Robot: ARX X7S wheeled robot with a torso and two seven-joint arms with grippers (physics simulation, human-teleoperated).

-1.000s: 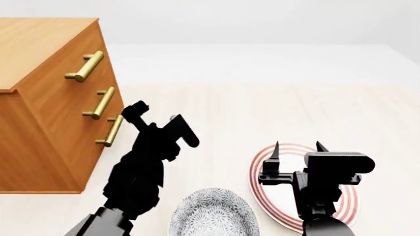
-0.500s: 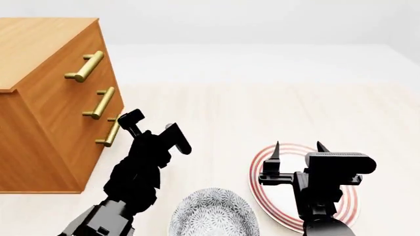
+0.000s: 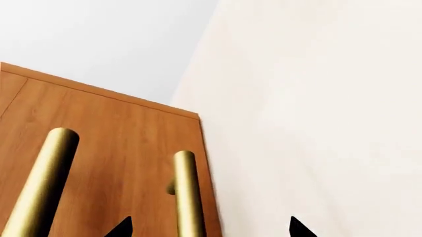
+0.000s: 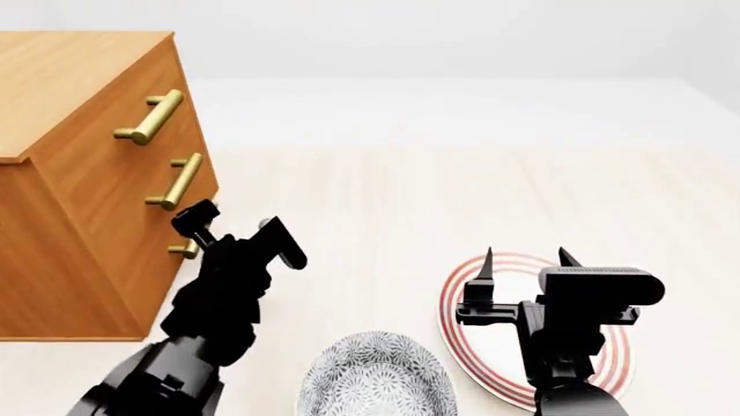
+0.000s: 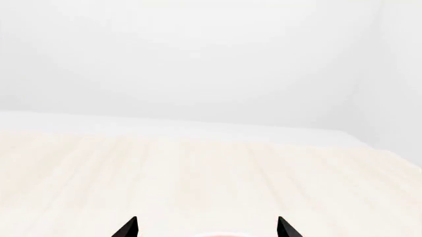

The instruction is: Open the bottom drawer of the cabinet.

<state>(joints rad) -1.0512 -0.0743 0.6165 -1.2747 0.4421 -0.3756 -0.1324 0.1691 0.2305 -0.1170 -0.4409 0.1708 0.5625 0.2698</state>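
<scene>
Drawer work has barely begun: the cabinet [image 4: 81,173] stands at the left of the pale counter [image 4: 463,191], and all three of its fronts appear flush and closed in the head view. The bottom drawer [image 4: 173,260], lowest of the three, shows no gap, and its brass handle [image 4: 185,250] is partly hidden behind the left tool [image 4: 237,230]. That tool is spread wide, one finger right beside the handle and the other out over the counter; the left wrist view shows a brass bar [image 3: 188,197] running between its two dark fingertips [image 3: 122,228], apparently lined up but not yet clamped. Whether metal touches metal cannot be told. The right tool [image 4: 522,258] hangs apart over a red-ringed plate [image 4: 457,303], its prongs also spread and holding nothing, well away from the cabinet. A patterned bowl [image 4: 376,377] sits near the front edge. Still to come, by this evidence: closing on the handle and pulling the drawer out.
</scene>
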